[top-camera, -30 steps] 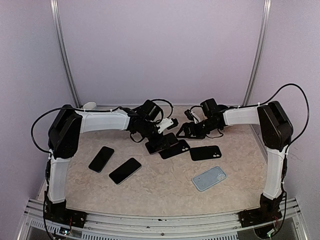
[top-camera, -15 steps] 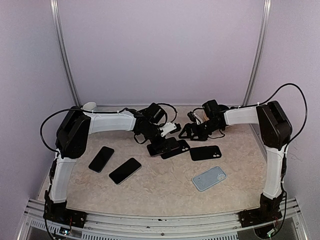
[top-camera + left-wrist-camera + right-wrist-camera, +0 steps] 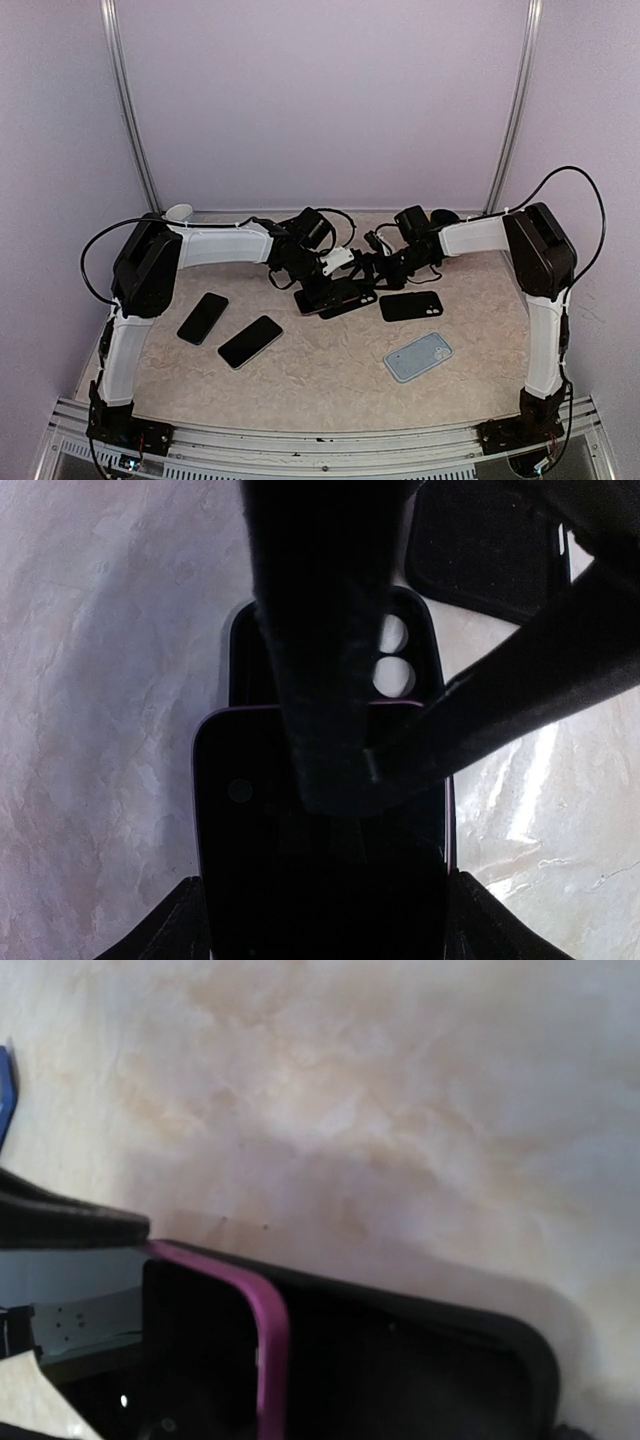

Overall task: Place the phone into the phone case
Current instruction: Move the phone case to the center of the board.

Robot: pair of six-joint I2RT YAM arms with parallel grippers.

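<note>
Phone (image 3: 320,860): flat slab with a glossy black face, thin purple rim and rounded corners. It sits mid-table over the phone case (image 3: 245,670), a matte black shell with a round-holed camera cut-out. The cut-out end pokes out past the phone's edge. The phone is not yet seated.

The left gripper (image 3: 328,272) is clamped across the phone's width, its fingers (image 3: 185,925) on the long edges.

The right gripper (image 3: 372,268) is spread wide with nothing held. Only the left wrist view shows its fingers (image 3: 320,630) crossing over the phone. The right wrist view shows just the purple rim and the case wall, close up.

The table (image 3: 330,380) is beige marble-pattern. Only the top view gives the full layout:
- a spare black case (image 3: 410,305) just right of the phone
- a pale blue case (image 3: 418,357) nearer the bases
- two dark phones (image 3: 203,318) well left
</note>
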